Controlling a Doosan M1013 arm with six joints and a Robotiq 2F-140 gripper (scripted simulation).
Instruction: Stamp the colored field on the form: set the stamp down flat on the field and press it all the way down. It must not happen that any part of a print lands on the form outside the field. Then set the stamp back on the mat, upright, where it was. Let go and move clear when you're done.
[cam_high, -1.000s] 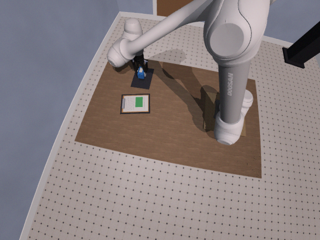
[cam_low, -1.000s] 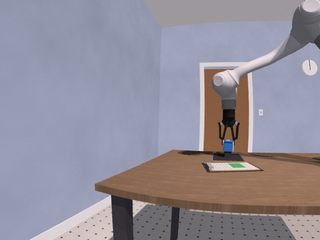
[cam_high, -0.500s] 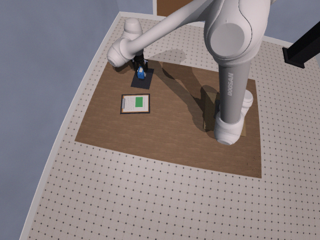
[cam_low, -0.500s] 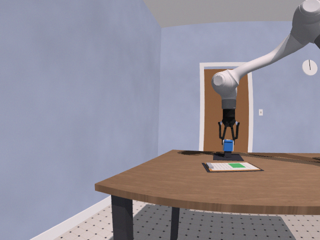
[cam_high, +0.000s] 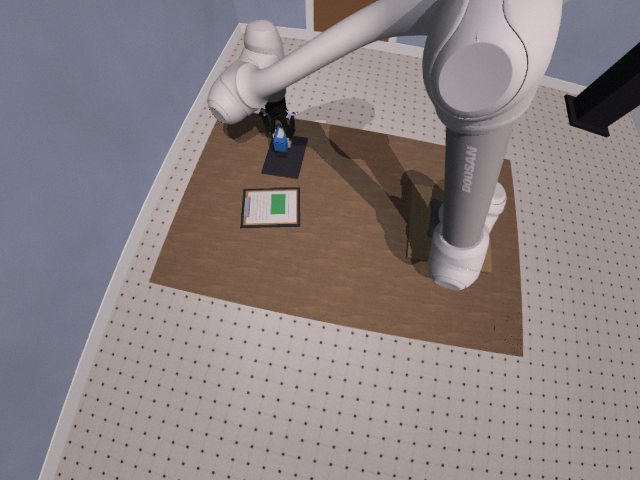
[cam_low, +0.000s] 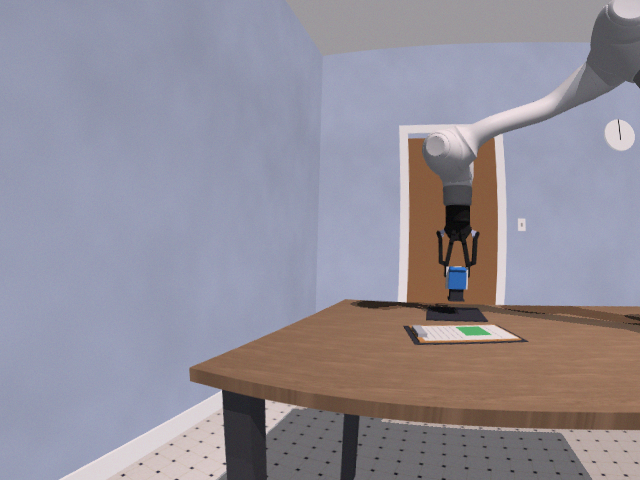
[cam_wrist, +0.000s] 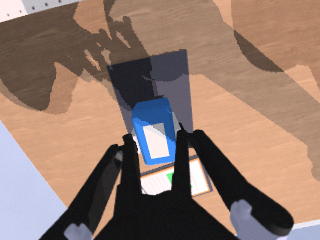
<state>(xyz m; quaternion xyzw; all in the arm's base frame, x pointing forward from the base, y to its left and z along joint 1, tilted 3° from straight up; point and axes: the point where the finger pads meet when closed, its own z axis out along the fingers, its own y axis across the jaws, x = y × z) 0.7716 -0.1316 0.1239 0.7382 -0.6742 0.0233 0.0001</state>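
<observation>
Fingers clamped on the blue stamp, gripping its upper body from both sides; the gripper points straight down. Stamp hangs upright, dark base downward, lifted off and just above the dark mat, with a visible gap between base and mat in the exterior view. In the wrist view the stamp sits between the finger links with the mat beyond it.

Step in hand: stamp picked and raised, transfer to the form not yet begun. Green field is unstamped as far as I can tell, though the field is small in every view.

The form on its clipboard lies on the tabletop just beside the mat, green field toward the side away from the clip.

Next move calls for: a short lateral carry from mat to field at clearance height, stamp base kept level, centred over the green, then a straight vertical press to full travel. The risk is tilt in the grip giving an uneven touchdown.
</observation>
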